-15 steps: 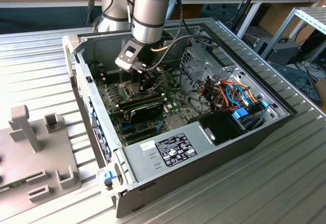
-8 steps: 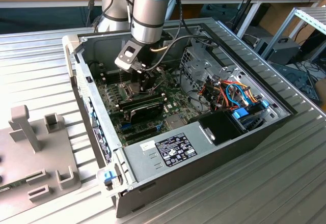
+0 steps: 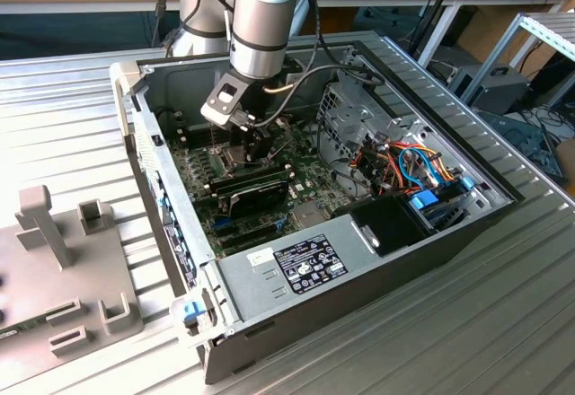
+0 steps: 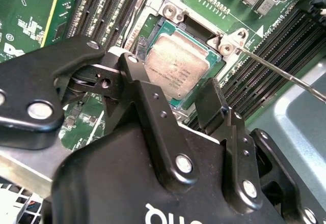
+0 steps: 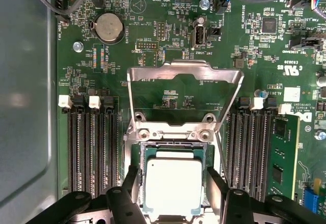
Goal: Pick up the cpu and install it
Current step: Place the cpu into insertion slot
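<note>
Seating step: cpu (image 5: 173, 188) looks seated, tool (image 5: 173, 178) spread open astride it, gripping nothing; hinged frame (image 5: 184, 71) raised, not yet latched.

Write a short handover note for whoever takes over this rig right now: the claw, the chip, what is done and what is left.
Claw: open and low over the socket, with one finger on each side of the chip. As far as both wrist views show, it is not squeezing it.
Chip: lies flat in the socket, silvery top up.
Metal frame: hinged up, off the socket.
Done: the chip is in the socket.
Left: the frame is not yet closed over the chip, and the claw is not yet clear of it.
</note>
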You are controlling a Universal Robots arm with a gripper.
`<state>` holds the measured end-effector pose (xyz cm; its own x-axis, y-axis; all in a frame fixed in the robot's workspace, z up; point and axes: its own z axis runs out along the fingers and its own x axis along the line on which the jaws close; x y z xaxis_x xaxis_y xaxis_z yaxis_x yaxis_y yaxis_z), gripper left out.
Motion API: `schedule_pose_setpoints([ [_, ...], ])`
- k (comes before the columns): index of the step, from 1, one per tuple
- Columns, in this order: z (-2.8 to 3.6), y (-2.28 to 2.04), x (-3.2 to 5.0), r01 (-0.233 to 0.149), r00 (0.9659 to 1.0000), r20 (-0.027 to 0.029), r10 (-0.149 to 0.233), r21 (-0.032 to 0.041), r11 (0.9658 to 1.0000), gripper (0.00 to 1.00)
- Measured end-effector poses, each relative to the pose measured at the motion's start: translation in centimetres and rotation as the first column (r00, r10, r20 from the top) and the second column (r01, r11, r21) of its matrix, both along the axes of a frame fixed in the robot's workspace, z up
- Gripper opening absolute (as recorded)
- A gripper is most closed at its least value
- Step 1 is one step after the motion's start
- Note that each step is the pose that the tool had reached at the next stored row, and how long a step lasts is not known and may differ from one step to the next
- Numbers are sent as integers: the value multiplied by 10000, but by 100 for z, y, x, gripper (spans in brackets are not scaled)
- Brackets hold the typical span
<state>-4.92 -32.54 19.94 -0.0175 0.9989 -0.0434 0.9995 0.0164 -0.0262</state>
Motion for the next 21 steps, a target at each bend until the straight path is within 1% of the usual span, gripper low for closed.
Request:
schedule_pose_setpoints([
  [12,-14,-1,0,-2,10000,-1,2,0,10000,64],
  [13,-14,-1,0,-1,10000,-1,1,0,10000,63],
  [14,-14,-1,0,-2,10000,-3,2,0,10000,56],
  [21,-16,-1,0,-2,10000,-2,2,-1,10000,55],
])
